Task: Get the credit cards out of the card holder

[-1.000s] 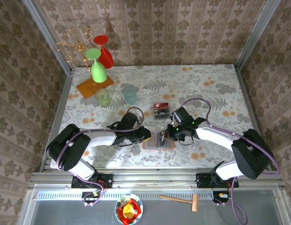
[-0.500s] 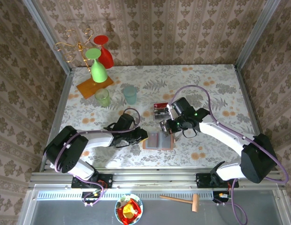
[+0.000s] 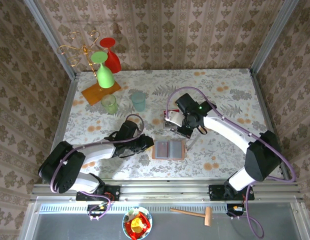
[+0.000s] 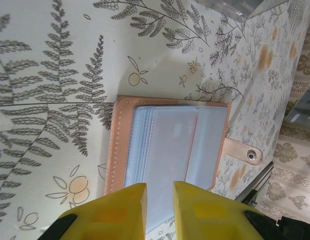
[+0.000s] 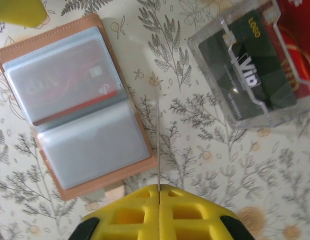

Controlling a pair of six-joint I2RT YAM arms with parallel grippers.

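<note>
Pressed shut, the right gripper (image 5: 159,189) pinches a credit card (image 5: 158,145) edge-on. In its wrist view the card is a thin line between the open card holder (image 5: 80,150) and a clear tray (image 5: 202,42) holding more credit cards (image 5: 250,70). There we also see a red card (image 5: 65,90) in the holder's upper sleeve. The left gripper (image 4: 160,186), fingers narrowly parted, hovers at the holder's left edge; we cannot tell whether it touches. From above, the holder lies flat on the floral desk (image 3: 230,90) and the right arm covers part of the tray. Two tumblers (image 3: 138,101) and a glass rack (image 3: 100,92) stand well behind.
</note>
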